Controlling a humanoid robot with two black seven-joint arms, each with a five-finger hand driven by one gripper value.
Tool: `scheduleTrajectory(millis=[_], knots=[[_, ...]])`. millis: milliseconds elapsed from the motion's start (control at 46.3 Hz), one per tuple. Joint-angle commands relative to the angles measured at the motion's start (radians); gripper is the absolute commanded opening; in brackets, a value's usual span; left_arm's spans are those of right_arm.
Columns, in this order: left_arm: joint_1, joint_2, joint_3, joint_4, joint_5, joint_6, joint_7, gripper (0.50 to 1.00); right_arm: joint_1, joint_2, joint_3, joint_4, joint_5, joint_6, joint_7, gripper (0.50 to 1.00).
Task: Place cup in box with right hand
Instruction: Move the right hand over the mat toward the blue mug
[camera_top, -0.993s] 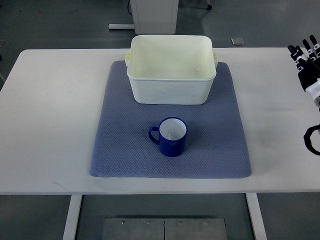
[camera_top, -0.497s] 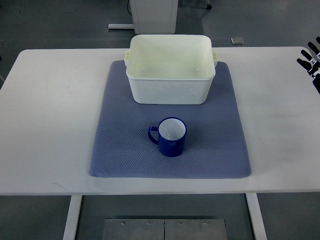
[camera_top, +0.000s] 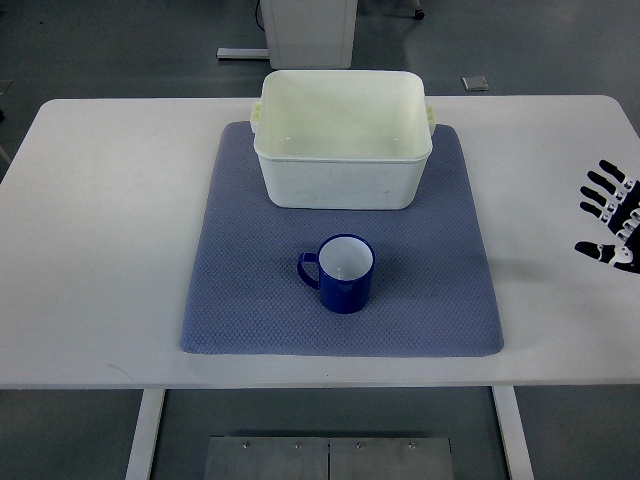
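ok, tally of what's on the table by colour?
Blue: 2, the cup and the mat
Cream: 1, the box
Total: 3
The right hand is at the right edge, fingers spread.

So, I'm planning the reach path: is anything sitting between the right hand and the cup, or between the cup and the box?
Nothing visible. The right hand, fingers spread, is at the table's right edge; only bare table and mat separate it from the cup. The box stands empty just behind the cup.
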Motion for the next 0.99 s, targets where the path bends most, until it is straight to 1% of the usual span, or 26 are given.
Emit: scheduleTrajectory(millis=[0, 130, 302, 453, 540, 626, 821, 972], knots=[[0.000, 0.000, 0.001, 0.000, 0.000, 0.000, 0.000, 1.000, -0.023, -0.001, -0.001, 0.044, -0.074, -0.033, 0.000, 1.000], [0.000, 0.000, 0.001, 0.000, 0.000, 0.000, 0.000, 1.000, -0.049, -0.007, -0.002, 0.136, -0.159, -0.080, 0.000, 1.000], [0.000, 0.000, 0.001, 0.000, 0.000, 0.000, 0.000, 1.000, -0.057, 0.007, -0.008, 0.177, -0.231, -0.084, 0.000, 1.000], [0.000, 0.000, 0.001, 0.000, 0.000, 0.000, 0.000, 1.000, -0.040, 0.051, -0.013, 0.177, -0.257, -0.090, 0.000, 1.000], [0.000, 0.000, 0.001, 0.000, 0.000, 0.000, 0.000, 1.000, -0.011, 0.080, -0.028, 0.177, -0.260, -0.091, -0.046, 1.000], [0.000, 0.000, 0.001, 0.000, 0.000, 0.000, 0.000, 1.000, 0.026, 0.106, -0.068, 0.177, -0.263, -0.096, -0.066, 1.000], [0.000, 0.000, 0.001, 0.000, 0.000, 0.000, 0.000, 1.000, 0.098, 0.148, -0.162, 0.174, -0.269, -0.131, -0.077, 1.000], [-0.002, 0.000, 0.001, 0.000, 0.000, 0.000, 0.000, 1.000, 0.123, 0.183, -0.225, 0.174, -0.289, -0.166, -0.083, 1.000]])
